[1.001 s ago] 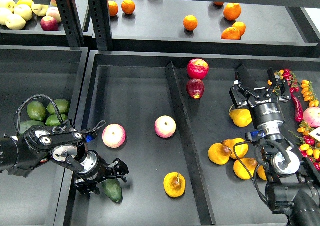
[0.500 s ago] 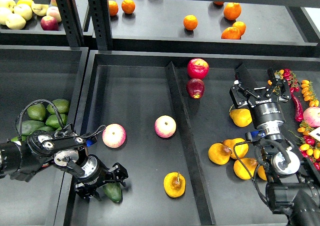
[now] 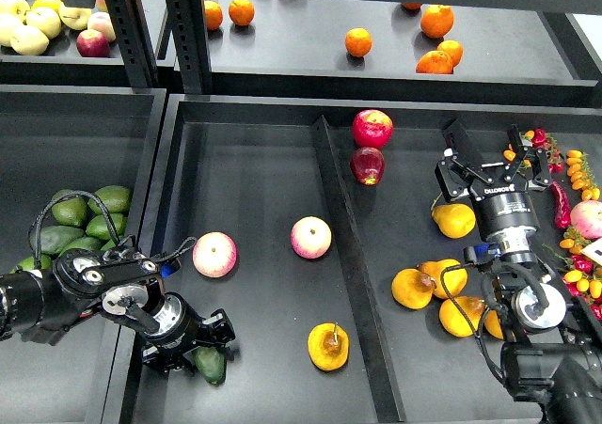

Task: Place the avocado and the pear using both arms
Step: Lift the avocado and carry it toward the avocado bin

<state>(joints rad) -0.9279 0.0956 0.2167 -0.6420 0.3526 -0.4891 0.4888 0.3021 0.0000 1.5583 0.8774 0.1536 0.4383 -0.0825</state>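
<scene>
The dark green avocado [image 3: 212, 365] lies on the floor of the middle tray [image 3: 254, 170] at its front left. My left gripper [image 3: 199, 342] is just above and left of it, touching or nearly touching, with its jaws spread and not closed on the fruit. The golden pear [image 3: 328, 346], with a brown blotch around its short stem, lies by itself to the right, near the divider [image 3: 343, 255]. My right gripper [image 3: 489, 167] is open and empty, over the right compartment just behind a yellow pear [image 3: 454, 220].
Two pink-yellow apples [image 3: 214, 254] [image 3: 310, 237] lie in the middle tray. Two red apples [image 3: 372, 128] and several yellow-orange pears [image 3: 414, 288] lie right of the divider. Several avocados [image 3: 87, 215] are piled in the left tray. Oranges [image 3: 357, 41] are on the back shelf, chillies [image 3: 569, 175] at the right.
My left arm has come down a little toward the avocado. The avocado stays on the tray floor. The right gripper has barely moved.
</scene>
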